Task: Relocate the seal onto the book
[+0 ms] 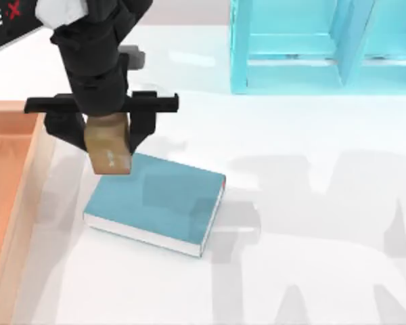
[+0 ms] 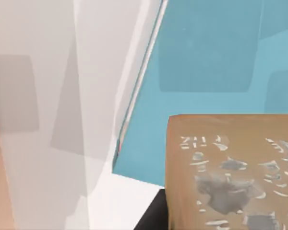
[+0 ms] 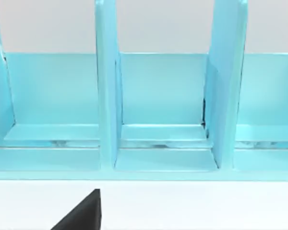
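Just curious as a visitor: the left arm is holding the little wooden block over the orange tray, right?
Not quite: the left gripper holds the seal over a corner of the teal book, not the tray. The top view shows it.

My seal (image 1: 108,150) looks like matt tan wood, its face worn with pale flecks. The book (image 1: 155,202) has a smooth teal cover and white paper edges.

Only "LE X" in partial white-and-red lettering reads on the black panel (image 1: 5,24).
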{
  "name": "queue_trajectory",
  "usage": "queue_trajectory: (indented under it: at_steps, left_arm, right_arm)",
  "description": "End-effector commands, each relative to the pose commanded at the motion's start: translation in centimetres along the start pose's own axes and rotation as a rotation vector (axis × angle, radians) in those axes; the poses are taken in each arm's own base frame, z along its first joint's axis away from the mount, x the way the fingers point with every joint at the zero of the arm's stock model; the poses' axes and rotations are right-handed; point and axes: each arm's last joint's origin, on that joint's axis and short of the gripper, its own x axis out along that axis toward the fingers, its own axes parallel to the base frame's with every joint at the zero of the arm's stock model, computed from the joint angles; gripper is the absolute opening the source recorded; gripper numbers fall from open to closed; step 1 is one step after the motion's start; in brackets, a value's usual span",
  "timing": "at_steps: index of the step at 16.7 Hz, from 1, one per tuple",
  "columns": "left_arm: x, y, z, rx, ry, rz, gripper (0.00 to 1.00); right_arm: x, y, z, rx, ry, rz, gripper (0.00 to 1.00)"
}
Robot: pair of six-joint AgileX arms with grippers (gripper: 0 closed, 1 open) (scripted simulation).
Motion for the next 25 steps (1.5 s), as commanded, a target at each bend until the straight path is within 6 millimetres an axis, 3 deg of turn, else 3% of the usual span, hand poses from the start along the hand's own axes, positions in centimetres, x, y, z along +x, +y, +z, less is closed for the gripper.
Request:
queue_trajectory:
  at_steps: [2,4,15,25]
  left_arm:
    - [1.6,-2.9,-0.4,-0.001,-0.003,-0.001,0.00]
    - [2.6,-4.6,-0.8,-0.002,-0.005,-0.001,0.00]
    - [2.3,-4.8,-0.8,-0.002,-0.005,-0.001,0.00]
    - [2.3,-4.8,-0.8,-0.002,-0.005,-0.001,0.75]
  right_arm:
    - [0.0,0.0,0.0,0.000,0.000,0.000,1.00]
    - [0.0,0.0,0.0,0.000,0.000,0.000,1.00]
    - [0.0,0.0,0.0,0.000,0.000,0.000,1.00]
    - [0.0,0.0,0.0,0.000,0.000,0.000,1.00]
